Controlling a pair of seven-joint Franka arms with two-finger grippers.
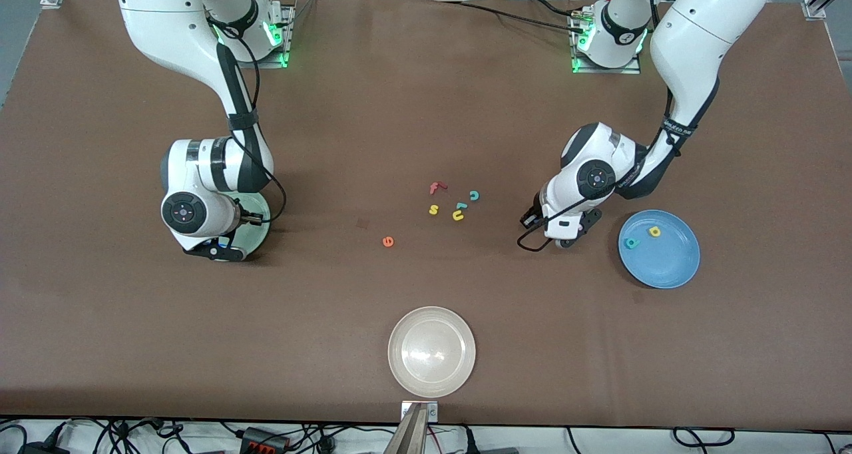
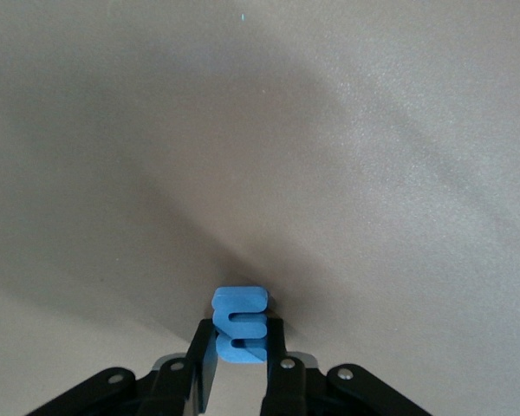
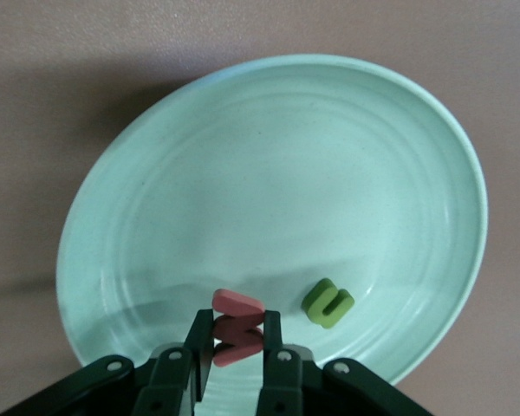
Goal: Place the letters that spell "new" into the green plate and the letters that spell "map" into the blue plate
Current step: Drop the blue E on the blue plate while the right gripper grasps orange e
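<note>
My left claw [image 2: 240, 377] is clamped on the blue m [image 2: 240, 324], low over the brown desk [image 1: 426, 108] about a plate's width from the blue plate [image 1: 669, 267], which holds the yellow a [image 1: 655, 231] and teal p [image 1: 630, 243]. My right claw [image 3: 237, 364] is clamped on the red-pink w [image 3: 237, 325] over the green plate [image 3: 269, 173], where the dark green n [image 3: 328, 302] lies. The orange e [image 1: 388, 241] lies on the desk, nearer the front camera than the cluster of red f [image 1: 436, 188], teal c [image 1: 474, 196], yellow s [image 1: 433, 209] and yellow u [image 1: 458, 216]. The off-white plate [image 1: 432, 351] sits nearest the camera.
</note>
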